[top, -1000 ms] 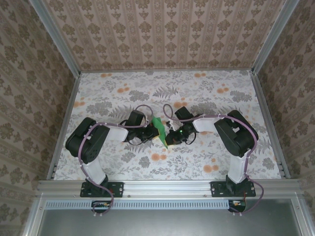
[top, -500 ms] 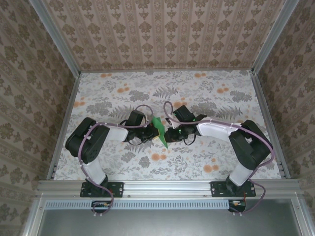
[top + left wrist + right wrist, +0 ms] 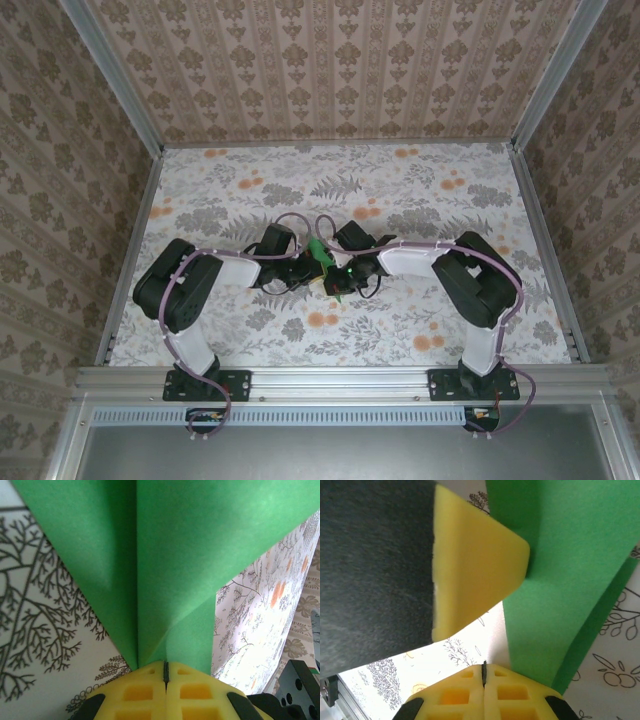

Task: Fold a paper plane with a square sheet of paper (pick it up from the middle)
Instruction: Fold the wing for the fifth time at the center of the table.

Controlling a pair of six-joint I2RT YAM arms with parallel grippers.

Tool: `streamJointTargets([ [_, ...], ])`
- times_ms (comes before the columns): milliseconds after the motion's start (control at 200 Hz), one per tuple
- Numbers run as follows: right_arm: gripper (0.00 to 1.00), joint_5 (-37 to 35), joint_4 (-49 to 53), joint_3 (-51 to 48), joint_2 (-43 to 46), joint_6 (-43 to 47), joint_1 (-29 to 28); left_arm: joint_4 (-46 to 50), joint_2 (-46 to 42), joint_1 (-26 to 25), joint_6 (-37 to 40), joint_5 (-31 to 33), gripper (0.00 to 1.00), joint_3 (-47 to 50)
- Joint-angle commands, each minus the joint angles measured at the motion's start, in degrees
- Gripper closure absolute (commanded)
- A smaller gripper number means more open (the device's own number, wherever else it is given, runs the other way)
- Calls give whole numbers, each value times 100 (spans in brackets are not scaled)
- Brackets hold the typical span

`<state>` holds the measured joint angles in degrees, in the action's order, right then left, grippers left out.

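The green sheet is folded into a narrow paper plane [image 3: 320,253] with a centre crease, held in the air over the table's middle. My left gripper [image 3: 310,268] is shut on its folded edge; in the left wrist view the green wings [image 3: 200,555] fan out from the closed yellow pads [image 3: 142,692] of the left gripper [image 3: 165,666]. My right gripper [image 3: 342,277] sits right against the plane from the other side. In the right wrist view the right gripper [image 3: 483,667] is shut with nothing in its seam. The green paper [image 3: 560,590] passes just to its right, and a left fingertip [image 3: 470,565] presses on the paper.
The floral tabletop [image 3: 400,190] is ringed by patterned walls and an aluminium frame [image 3: 340,378] at the near edge. Both arms bend inward and meet at the middle, their purple cables [image 3: 290,220] looping above the wrists.
The right gripper slid left, closer to the left gripper and over part of the green paper, and closed slightly more. The right elbow swung out and back. The left arm held still.
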<state>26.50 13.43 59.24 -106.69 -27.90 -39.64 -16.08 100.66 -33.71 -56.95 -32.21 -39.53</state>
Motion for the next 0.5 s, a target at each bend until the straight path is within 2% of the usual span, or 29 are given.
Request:
streamJointTargets([
  [0, 98, -31, -47, -190, 5, -135, 48, 729, 137, 56, -19, 460, 100, 74],
  [495, 99, 788, -1106, -1506, 409, -221, 264, 909, 267, 146, -115, 610, 100, 209],
])
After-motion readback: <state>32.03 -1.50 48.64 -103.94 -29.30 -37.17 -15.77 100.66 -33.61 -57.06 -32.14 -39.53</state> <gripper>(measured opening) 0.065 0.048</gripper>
